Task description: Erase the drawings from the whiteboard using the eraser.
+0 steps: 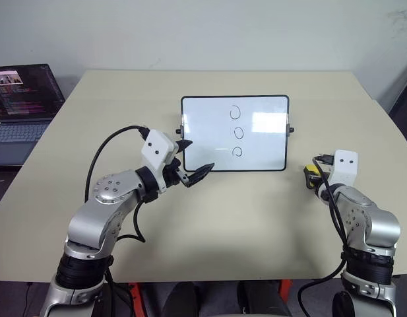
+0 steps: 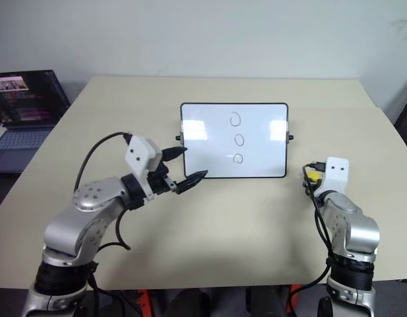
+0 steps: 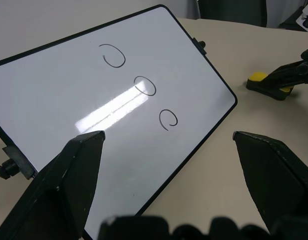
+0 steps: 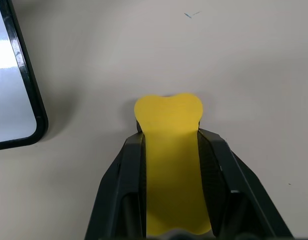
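Observation:
The whiteboard [image 1: 210, 135] stands in the middle of the table, with three small black drawings [image 1: 237, 132] in a column right of its centre. My left gripper [image 1: 192, 160] is open, hovering at the board's near left corner. The yellow eraser [image 4: 169, 150] rests on the table to the right of the board. My right gripper [image 4: 171, 150] is shut on the eraser, its black fingers [image 4: 129, 185] pressing both long sides. In the left wrist view the eraser [image 3: 258, 79] shows beyond the board's corner, held by the right gripper.
An open laptop [image 1: 22, 105] sits at the table's far left edge. The beige table [image 1: 223, 224] has bare room in front of the board and behind it. A wall stands beyond the far edge.

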`<state>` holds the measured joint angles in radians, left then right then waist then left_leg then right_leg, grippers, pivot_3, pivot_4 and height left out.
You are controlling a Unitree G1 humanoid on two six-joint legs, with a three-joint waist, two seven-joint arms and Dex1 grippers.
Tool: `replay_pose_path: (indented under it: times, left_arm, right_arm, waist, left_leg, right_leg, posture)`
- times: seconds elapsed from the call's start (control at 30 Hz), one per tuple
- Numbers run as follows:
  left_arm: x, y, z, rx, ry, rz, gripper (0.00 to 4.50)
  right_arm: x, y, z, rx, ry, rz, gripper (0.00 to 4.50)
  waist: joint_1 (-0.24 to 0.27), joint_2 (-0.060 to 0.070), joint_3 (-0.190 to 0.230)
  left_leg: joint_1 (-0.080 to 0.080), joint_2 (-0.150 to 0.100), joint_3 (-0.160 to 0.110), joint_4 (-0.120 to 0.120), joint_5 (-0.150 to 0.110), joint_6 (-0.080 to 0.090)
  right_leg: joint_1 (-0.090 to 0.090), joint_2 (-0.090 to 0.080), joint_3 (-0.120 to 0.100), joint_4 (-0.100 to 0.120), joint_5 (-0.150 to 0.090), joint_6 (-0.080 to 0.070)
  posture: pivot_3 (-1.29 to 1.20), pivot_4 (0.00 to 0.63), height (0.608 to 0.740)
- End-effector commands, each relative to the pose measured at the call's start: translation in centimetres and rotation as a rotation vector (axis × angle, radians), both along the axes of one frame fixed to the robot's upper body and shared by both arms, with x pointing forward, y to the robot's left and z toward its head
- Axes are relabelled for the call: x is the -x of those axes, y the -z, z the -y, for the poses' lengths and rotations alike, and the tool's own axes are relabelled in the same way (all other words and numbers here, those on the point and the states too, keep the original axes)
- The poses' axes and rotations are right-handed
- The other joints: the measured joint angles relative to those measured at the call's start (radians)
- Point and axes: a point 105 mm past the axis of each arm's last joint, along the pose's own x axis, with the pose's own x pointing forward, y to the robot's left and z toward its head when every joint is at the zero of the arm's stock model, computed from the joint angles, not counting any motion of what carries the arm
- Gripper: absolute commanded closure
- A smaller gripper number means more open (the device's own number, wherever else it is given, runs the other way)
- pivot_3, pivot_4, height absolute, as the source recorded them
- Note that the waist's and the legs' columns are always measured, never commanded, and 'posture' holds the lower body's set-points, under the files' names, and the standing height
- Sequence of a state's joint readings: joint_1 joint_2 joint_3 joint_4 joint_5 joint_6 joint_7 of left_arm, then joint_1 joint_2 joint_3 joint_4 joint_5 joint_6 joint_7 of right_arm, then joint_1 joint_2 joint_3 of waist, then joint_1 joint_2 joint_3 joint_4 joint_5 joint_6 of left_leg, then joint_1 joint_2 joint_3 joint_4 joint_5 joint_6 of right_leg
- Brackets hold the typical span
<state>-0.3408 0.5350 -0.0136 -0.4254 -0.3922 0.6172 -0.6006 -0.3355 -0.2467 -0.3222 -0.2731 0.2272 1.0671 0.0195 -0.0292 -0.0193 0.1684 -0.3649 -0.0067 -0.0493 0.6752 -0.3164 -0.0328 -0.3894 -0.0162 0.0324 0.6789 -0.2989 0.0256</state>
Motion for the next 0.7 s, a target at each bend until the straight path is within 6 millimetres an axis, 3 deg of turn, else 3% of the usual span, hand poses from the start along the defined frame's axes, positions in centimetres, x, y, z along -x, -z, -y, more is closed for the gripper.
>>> replay_pose_path:
  times: [0.03,0.33,0.7]
  left_arm:
    - [0.1,-1.4,-0.2,-0.003,0.001,0.063,0.00]
    - [0.2,-1.2,-0.3,-0.003,-0.001,0.056,0.00]
    - [0.1,-1.2,-0.4,-0.004,-0.010,0.065,0.00]
  right_arm:
    - [-0.7,-2.6,-0.6,0.060,-0.058,0.101,3.40]
    - [-2.3,-7.3,-3.9,0.200,-0.267,0.296,3.40]
    - [-5.5,-11.1,-8.0,0.258,-0.459,0.480,3.40]
  waist:
    - [0.000,0.000,0.000]
    - [-0.002,0.000,0.000]
    - [-0.002,0.000,0.001]
  left_leg:
    - [0.000,0.000,0.000,0.000,0.000,0.000]
    - [0.000,0.000,0.000,0.000,0.000,0.000]
    - [0.000,0.000,0.000,0.000,0.000,0.000]
  right_leg:
    - [0.000,0.000,0.000,0.000,0.000,0.000]
    - [0.000,0.000,0.000,0.000,0.000,0.000]
    - [0.000,0.000,0.000,0.000,0.000,0.000]
  posture:
    - [0.00,0.150,0.740]
    - [0.00,0.150,0.740]
    - [0.00,0.150,0.740]
